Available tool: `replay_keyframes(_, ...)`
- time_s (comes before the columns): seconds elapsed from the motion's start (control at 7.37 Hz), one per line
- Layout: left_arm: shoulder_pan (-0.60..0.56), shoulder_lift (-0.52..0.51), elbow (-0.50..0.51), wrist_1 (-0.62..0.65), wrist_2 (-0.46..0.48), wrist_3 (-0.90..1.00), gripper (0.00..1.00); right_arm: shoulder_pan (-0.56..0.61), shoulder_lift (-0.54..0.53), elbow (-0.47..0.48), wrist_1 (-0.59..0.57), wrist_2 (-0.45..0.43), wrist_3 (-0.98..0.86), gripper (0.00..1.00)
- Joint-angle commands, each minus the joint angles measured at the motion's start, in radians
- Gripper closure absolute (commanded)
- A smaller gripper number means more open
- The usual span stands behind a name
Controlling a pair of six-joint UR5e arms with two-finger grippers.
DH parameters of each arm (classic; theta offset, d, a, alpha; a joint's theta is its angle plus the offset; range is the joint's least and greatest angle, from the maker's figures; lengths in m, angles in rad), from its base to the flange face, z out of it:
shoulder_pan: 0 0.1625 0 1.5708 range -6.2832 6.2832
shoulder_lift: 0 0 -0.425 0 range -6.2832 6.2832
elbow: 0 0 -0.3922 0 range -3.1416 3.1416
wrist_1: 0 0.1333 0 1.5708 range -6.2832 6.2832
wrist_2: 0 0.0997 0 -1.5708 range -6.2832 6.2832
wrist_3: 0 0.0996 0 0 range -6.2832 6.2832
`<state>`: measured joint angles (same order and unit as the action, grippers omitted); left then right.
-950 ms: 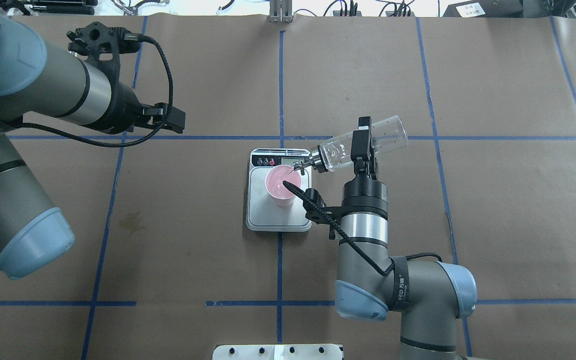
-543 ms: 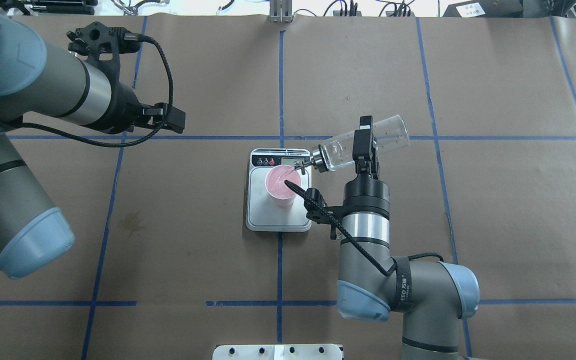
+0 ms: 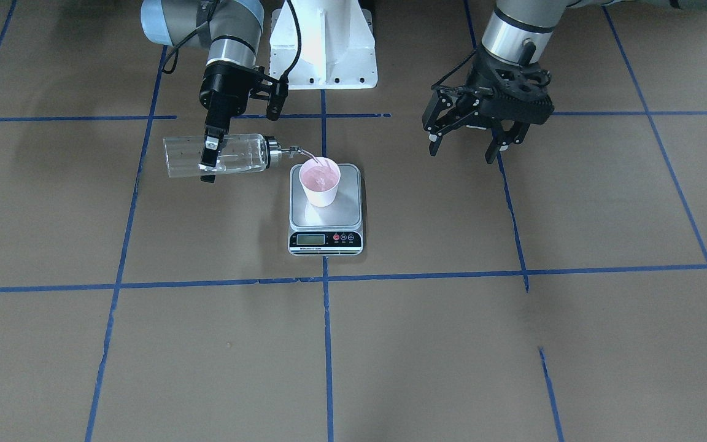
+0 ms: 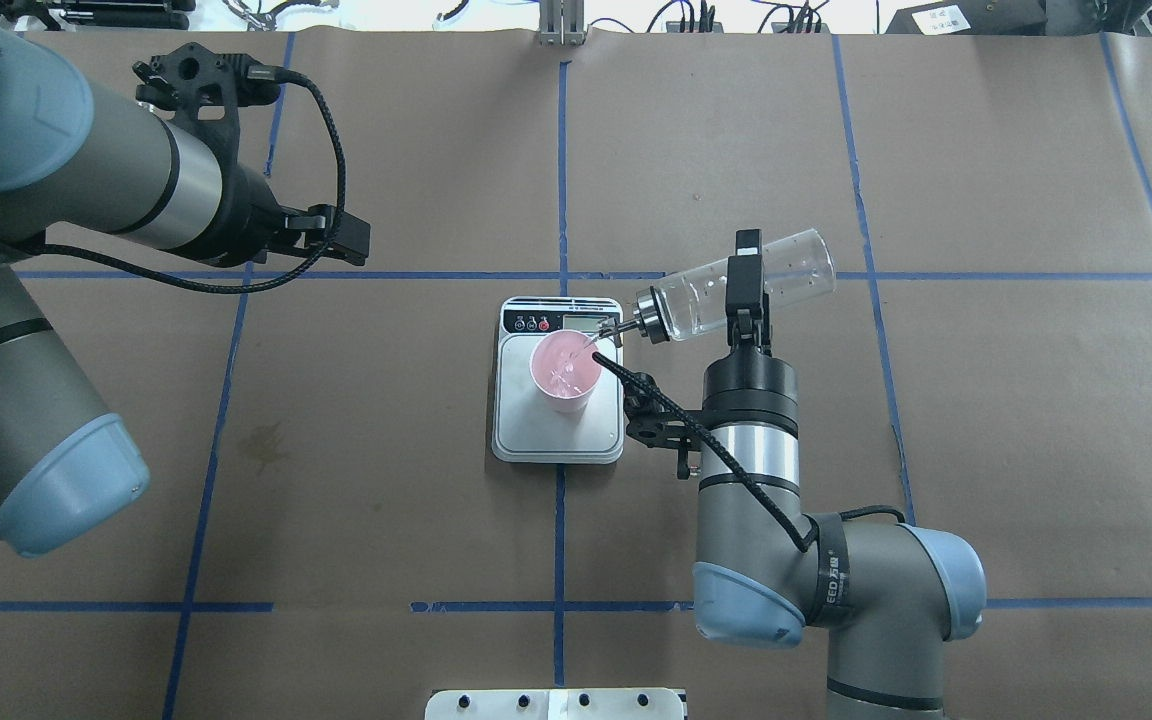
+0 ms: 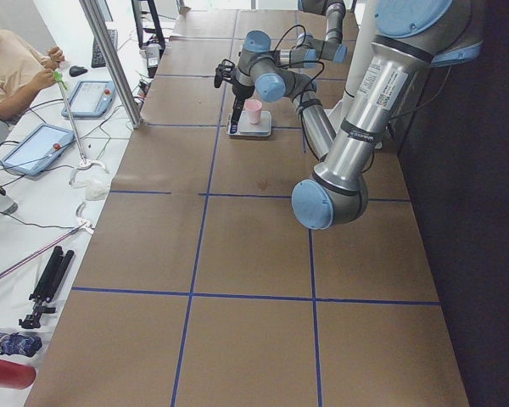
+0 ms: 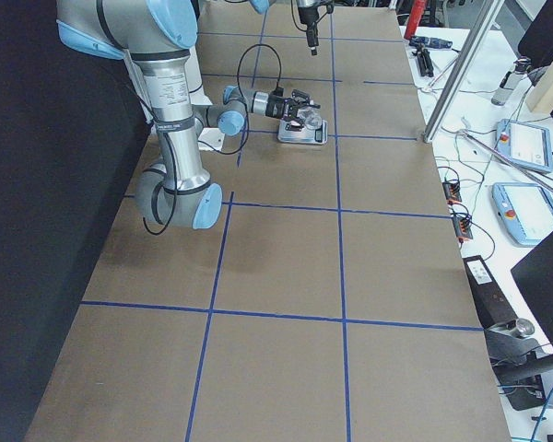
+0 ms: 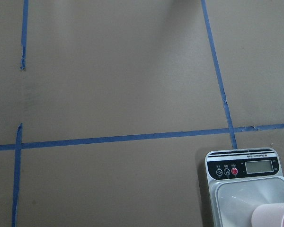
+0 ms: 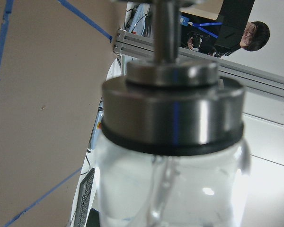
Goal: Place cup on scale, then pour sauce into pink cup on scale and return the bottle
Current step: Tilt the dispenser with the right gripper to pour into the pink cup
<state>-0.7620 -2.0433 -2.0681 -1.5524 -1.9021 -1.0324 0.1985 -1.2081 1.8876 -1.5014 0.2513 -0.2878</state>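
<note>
Now the cup [image 3: 321, 195] stands upright on the silver platform of the scale [image 3: 348, 210], its pink inside wet with a shallow pool of clear sauce [image 4: 564, 378]. The scale's display [image 3: 311, 239] faces away from the robot. Just beside the scale, on the robot's right, the bottle [image 4: 696, 297] hangs tipped almost level. Its metal cap [image 4: 648, 312] points toward the cup, and its thin spout [image 4: 619, 326] reaches over the cup's rim. The right end effector [image 4: 746, 270] is clenched around the bottle's middle, holding it clear of the worktop [image 4: 386, 450], which is brown paper crossed by blue tape lines. Well apart, on the robot's left, the left end effector [image 3: 461, 153] hovers above the worktop with its fingers spread, grasping nothing.
</note>
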Motion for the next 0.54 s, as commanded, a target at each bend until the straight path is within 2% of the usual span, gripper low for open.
replay_keyframes(0.0,0.0,0.0,-0.001,0.0,0.0,0.0,0.01,0.001,-0.034,0.014,0.061,0.006,0.047,1.0)
replay_keyframes(0.41,0.001,0.0,-0.001,0.0,0.0,0.0,0.01,-0.001,-0.042,0.013,0.096,0.054,0.282,1.0)
